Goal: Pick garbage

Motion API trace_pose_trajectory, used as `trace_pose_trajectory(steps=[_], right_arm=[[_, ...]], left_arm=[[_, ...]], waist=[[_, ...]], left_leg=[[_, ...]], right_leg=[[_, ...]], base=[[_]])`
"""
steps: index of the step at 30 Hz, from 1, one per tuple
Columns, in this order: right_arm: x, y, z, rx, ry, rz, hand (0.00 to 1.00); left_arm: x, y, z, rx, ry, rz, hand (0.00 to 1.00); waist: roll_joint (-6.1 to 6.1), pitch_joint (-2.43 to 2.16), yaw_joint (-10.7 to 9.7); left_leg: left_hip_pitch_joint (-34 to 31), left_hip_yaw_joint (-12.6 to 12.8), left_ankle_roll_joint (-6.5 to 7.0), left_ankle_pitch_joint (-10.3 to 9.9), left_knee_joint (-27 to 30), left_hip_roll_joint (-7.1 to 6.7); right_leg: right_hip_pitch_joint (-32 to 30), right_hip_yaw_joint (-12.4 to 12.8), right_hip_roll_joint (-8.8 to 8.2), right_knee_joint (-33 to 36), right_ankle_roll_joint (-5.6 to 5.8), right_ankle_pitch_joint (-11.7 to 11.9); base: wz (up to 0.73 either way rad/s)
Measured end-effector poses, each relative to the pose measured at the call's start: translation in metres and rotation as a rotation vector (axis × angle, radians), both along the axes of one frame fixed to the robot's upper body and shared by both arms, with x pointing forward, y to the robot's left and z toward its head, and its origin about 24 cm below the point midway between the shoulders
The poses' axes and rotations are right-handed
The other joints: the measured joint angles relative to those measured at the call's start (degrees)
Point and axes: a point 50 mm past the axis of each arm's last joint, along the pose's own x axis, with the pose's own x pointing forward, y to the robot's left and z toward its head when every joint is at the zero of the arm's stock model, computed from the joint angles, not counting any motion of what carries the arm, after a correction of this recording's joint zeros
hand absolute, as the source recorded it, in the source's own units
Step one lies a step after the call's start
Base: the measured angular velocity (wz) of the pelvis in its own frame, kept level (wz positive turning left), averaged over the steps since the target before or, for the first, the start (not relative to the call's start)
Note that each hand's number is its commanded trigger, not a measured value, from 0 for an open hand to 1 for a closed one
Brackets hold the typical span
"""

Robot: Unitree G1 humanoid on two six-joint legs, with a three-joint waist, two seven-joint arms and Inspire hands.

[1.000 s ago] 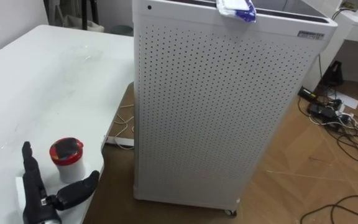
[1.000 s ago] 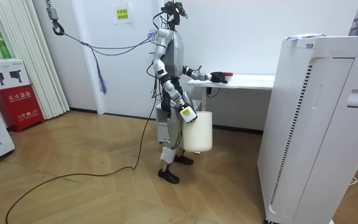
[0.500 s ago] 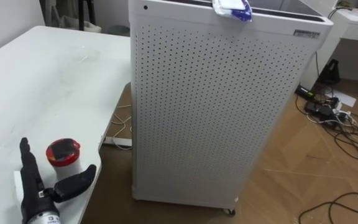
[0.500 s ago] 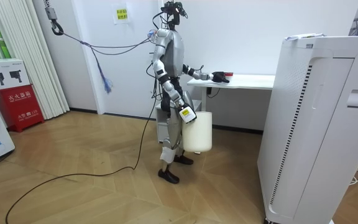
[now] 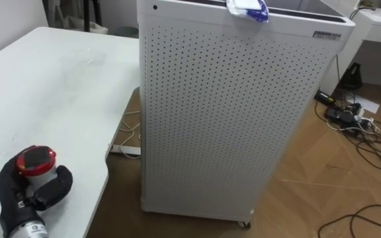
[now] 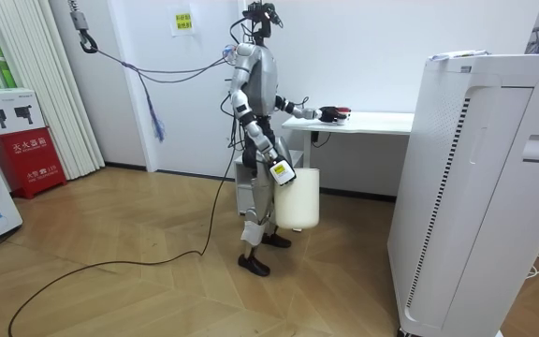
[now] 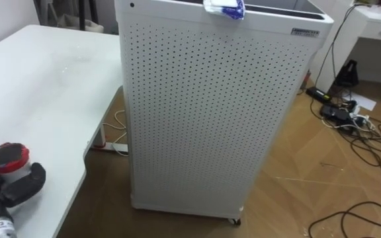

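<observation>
Left hand [image 5: 17, 196] is closing round cup [image 5: 36, 160]; bin [image 6: 299, 201] at right hand [image 6: 276, 168].

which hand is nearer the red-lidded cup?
Left. The left hand is curling round the red-lidded cup on the white table; the right hand is down at the robot's side by the white bin, off the table.

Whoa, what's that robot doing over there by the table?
The robot stands at the corner of a white table, picking up rubbish. Its left robot hand is curling round a small cup with a red lid near the table's edge. A white bin hangs low by its right robot hand. Beside the table stands a tall white cabinet full of little holes, with a blue and white wrapper on top.
</observation>
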Motion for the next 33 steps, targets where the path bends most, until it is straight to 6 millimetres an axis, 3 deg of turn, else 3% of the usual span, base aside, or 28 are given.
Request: trace_pose_trajectory(steps=[9, 13, 18, 21, 26, 31, 33], right_arm=[[0.003, 0.000, 0.001, -0.001, -0.006, 0.007, 1.00], [0.005, -0.001, 0.000, -0.008, 0.001, 0.006, 1.00], [0.009, -0.003, -0.001, -0.029, -0.001, -0.001, 1.00], [0.013, -0.003, -0.001, -0.031, -0.005, 0.002, 1.00], [0.026, -0.001, 0.000, -0.034, -0.020, 0.019, 1.00], [0.043, -0.001, 0.006, -0.026, -0.061, 0.009, 1.00], [0.049, 0.000, 0.008, -0.027, -0.075, 0.011, 1.00]], left_arm=[[0.003, 0.001, -0.001, 0.001, 0.009, 0.000, 1.00], [0.008, -0.015, -0.003, -0.001, 0.024, -0.089, 1.00], [0.014, -0.036, -0.006, -0.003, 0.039, -0.237, 1.00], [0.018, -0.048, -0.002, -0.012, 0.028, -0.308, 1.00], [0.027, -0.087, 0.015, -0.053, -0.053, -0.520, 1.00], [0.028, -0.126, 0.060, -0.040, -0.240, -0.783, 1.00], [0.024, -0.136, 0.069, -0.045, -0.280, -0.848, 1.00]], waist=[[0.28, 0.00, -0.9], [0.92, 0.19, -1.2], [1.89, -0.24, -1.6], [2.05, -0.22, -2.3], [1.71, -0.19, -2.4], [1.78, -0.09, -2.4], [1.66, 0.05, -2.4]], left_leg=[[-0.8, 0.1, 0.12, 0.1, 0.1, -0.04], [-1.0, 0.1, 0.12, 0.1, 0.0, -0.02], [-1.7, 0.6, 0.09, 0.1, -0.1, 0.18], [-2.3, 0.8, 0.04, 0.2, -0.1, 0.26], [-4.1, 1.4, 0.28, 0.2, 0.4, 0.25], [-5.8, 1.5, 0.43, 0.0, 1.1, 0.27], [-5.2, 2.4, 0.59, -0.1, 0.8, 0.39]], right_leg=[[-0.9, 0.1, -0.03, 0.0, 0.00, 0.0], [-1.1, 0.0, -0.04, 0.1, 0.00, 0.0], [-2.2, 0.4, 0.00, 0.2, 0.00, 0.0], [-3.2, 0.5, -0.06, 1.2, 0.00, 0.0], [-5.0, 1.1, -0.20, 1.4, 0.00, 0.0], [-7.6, 1.5, -0.39, 3.3, 0.06, 0.0], [-8.1, 2.3, -0.50, 4.4, 0.17, -0.1]], base=[[0.00], [0.00], [-0.06], [-0.07], [-0.06], [-0.09], [-0.25]])
